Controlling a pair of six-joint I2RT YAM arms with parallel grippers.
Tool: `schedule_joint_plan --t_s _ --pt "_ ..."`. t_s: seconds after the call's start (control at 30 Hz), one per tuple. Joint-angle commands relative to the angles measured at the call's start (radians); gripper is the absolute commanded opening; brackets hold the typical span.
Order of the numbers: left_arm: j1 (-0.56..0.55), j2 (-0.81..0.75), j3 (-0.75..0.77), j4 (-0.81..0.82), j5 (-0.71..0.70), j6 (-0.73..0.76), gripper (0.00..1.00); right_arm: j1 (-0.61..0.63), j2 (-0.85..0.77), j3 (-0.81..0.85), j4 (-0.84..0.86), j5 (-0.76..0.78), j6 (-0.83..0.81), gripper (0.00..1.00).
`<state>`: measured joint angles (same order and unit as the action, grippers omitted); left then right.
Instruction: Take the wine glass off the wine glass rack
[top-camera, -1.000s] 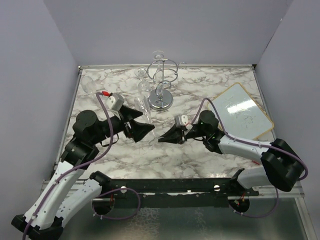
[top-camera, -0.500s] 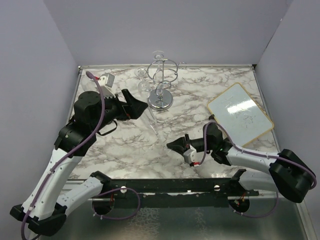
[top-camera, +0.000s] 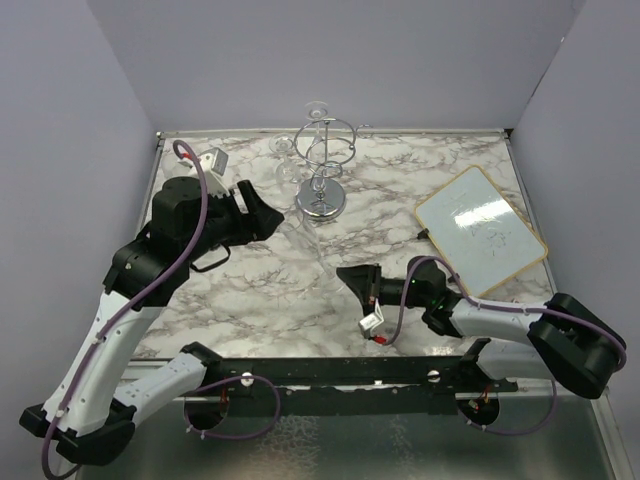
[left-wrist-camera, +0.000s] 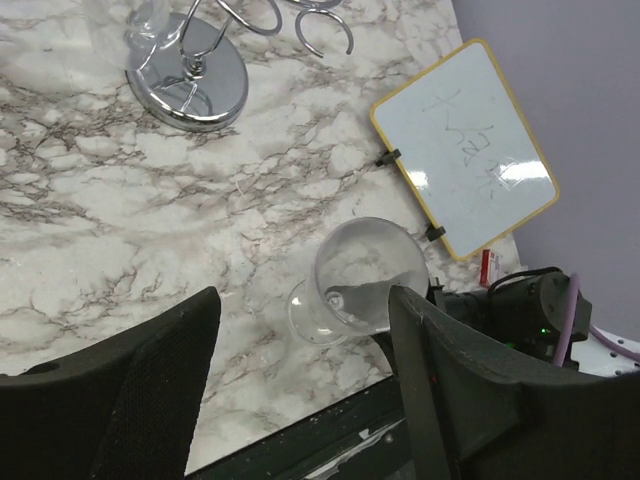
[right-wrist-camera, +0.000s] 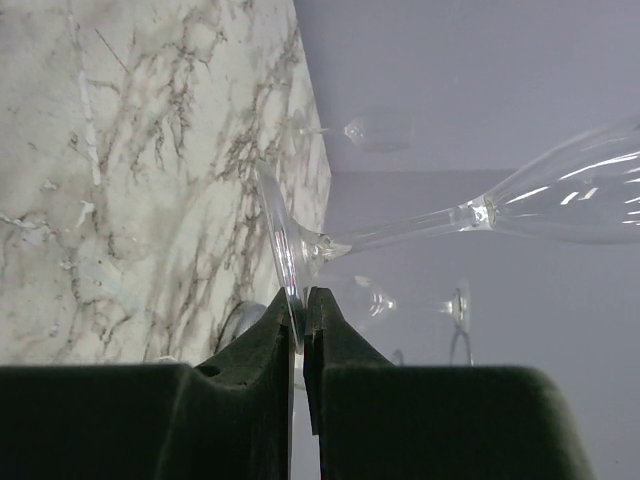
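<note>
The wine glass rack (top-camera: 322, 170) stands at the back middle of the table, with other clear glasses hanging from its loops. Its mirrored base also shows in the left wrist view (left-wrist-camera: 190, 85). My right gripper (top-camera: 350, 275) is shut on the foot rim of a clear wine glass (top-camera: 308, 240), off the rack and in front of it. In the right wrist view my right gripper (right-wrist-camera: 302, 295) pinches the foot, and the stem of the wine glass (right-wrist-camera: 400, 232) runs off to the right. My left gripper (top-camera: 258, 210) is open, above and left of the wine glass (left-wrist-camera: 370, 275), not touching it.
A yellow-framed whiteboard (top-camera: 480, 228) lies at the right of the marble table and also shows in the left wrist view (left-wrist-camera: 462, 145). Grey walls close in the left, back and right. A black rail runs along the near edge.
My left gripper has drawn back and to the left, away from the glass. My right gripper has turned and come down a little with the glass foot in it.
</note>
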<state>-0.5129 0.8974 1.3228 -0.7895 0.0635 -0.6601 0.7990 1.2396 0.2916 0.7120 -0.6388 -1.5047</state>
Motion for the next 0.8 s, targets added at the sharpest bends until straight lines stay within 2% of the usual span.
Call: schedule_joint_plan --t_s 0.0,0.2,0.33,0.53,0.77 --pt "-0.005 0.025 0.048 -0.053 0.012 0.009 0.69 0.023 0.009 0.034 0.082 0.090 -0.164 0.01" --pt "-0.004 0.056 0.081 -0.083 0.049 0.037 0.60 0.039 0.021 0.068 0.053 0.129 -0.239 0.01" --pt "-0.004 0.072 0.089 -0.112 0.077 0.064 0.49 0.051 0.045 0.077 0.076 0.153 -0.267 0.01" --pt "-0.004 0.076 0.110 -0.148 0.069 0.100 0.45 0.058 0.084 0.092 0.099 0.188 -0.311 0.01" --pt "-0.004 0.106 0.124 -0.220 0.056 0.188 0.42 0.060 0.109 0.133 0.048 0.162 -0.330 0.01"
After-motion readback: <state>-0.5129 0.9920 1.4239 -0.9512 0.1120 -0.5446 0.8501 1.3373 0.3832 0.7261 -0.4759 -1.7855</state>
